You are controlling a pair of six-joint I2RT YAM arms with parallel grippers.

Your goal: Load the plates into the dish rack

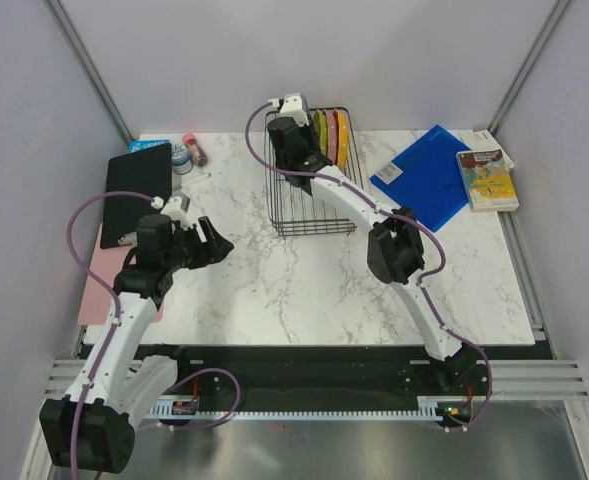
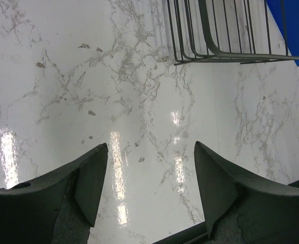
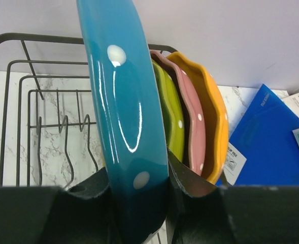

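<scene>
The black wire dish rack [image 1: 304, 215] stands at the back middle of the table; it also shows in the right wrist view [image 3: 17, 91] and the left wrist view [image 2: 230, 48]. The lime green plate [image 3: 170, 109], pink plate [image 3: 192, 114] and orange-yellow plate [image 3: 215, 117] stand on edge at its right end, seen from above too [image 1: 334, 135]. My right gripper [image 3: 139, 203] is shut on the rim of the teal blue plate [image 3: 124, 101], held upright in the rack just left of the green plate. My left gripper [image 2: 146, 178] is open and empty over bare marble, left of the rack.
A blue folder [image 1: 424, 175] and a small book [image 1: 487, 180] lie at the back right. A black tablet [image 1: 137, 190], a pink sheet [image 1: 99, 270] and small containers [image 1: 189, 150] are at the back left.
</scene>
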